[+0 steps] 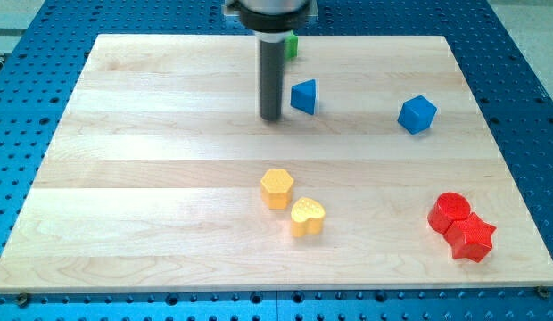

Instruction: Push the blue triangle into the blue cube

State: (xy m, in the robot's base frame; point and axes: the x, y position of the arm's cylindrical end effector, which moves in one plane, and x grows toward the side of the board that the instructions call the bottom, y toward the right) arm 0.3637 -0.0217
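**Near the board's top edge: tip just left of the blue triangle**

Near the view's top centre, my tip (pixel 271 118) rests on the wooden board (pixel 152 178), at the lower end of the dark rod that comes down from the arm's housing at the top edge. I have no pincer on this rig, only the plain rod, so nothing is open, closed or held.

The blue triangle (pixel 304 96) lies just to the right of my tip, slightly toward the view's top. A thin strip of board seems to show between rod and block, but I cannot tell for certain whether they touch. The blue cube (pixel 417 114) sits well apart from the triangle, farther toward the view's right and a little lower, with bare wood between the two.

A green block (pixel 293 45) peeks out behind the rod at the board's top edge; its shape is mostly hidden. Lower in the view, near the middle, a yellow hexagon (pixel 277 188) and a yellow heart (pixel 307 217) lie close together, the heart lower and to the right. At the view's lower right, a red cylinder (pixel 450 212) and a red star (pixel 473 238) touch each other.
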